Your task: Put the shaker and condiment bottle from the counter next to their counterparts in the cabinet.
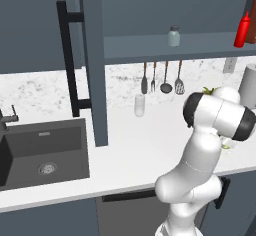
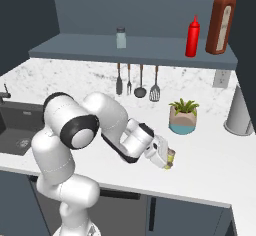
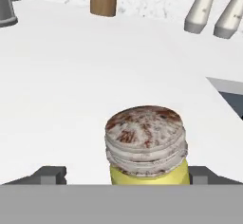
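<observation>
1. Yellow-bodied with a rust-flecked pale cap, the shaker (image 3: 145, 147) stands upright on the white counter (image 1: 135, 145), near its front edge.
2. On either side of it sit the fingertips (image 3: 50, 174) of the gripper (image 2: 169, 161), spread wide; whether they touch it, I can't quite tell from here.
3. Up on the shelf of the slate-blue cabinet (image 2: 150, 47), the red condiment bottle (image 2: 192, 36) stands just beside the brown-red bottle (image 2: 220, 22).
4. Further left on that shelf, well apart, stands the blue-green glass shaker (image 2: 121, 37).
5. No writing is readable on any bottle or cap.
6. A potted plant (image 2: 183, 116) sits behind the gripper.
</observation>
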{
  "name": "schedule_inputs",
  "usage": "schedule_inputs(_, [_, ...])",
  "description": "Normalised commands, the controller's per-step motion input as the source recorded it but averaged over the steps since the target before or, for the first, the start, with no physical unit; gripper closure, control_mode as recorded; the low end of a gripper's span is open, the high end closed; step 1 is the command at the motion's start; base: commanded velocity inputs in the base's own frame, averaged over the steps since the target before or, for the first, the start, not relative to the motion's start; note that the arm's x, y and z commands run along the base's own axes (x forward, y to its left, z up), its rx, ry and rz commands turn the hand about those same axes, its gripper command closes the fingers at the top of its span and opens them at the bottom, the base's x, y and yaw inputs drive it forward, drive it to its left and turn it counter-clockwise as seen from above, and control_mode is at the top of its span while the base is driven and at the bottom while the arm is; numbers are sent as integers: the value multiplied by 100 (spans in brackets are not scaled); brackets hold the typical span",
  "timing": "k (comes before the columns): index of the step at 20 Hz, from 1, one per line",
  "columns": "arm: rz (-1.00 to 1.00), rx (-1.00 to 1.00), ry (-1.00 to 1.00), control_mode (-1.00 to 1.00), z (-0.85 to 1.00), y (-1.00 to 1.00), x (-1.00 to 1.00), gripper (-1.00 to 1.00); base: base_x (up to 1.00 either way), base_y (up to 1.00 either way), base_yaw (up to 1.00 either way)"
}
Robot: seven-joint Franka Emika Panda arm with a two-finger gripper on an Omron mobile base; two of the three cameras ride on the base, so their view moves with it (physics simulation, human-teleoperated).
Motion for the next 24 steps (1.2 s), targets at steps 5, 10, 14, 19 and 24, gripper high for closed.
schedule_inputs(5, [0,3,-3,-100,-3,-10,4,100,0,0,0])
schedule_inputs(10, [10,1,-24,-100,53,0,0,100,0,0,0])
schedule_inputs(14, [32,-1,-13,-100,63,30,0,100,0,0,0])
schedule_inputs(19, [36,-4,-4,-100,67,50,0,100,0,0,0])
schedule_inputs(24, [38,-10,-5,-100,87,71,0,100,0,0,0])
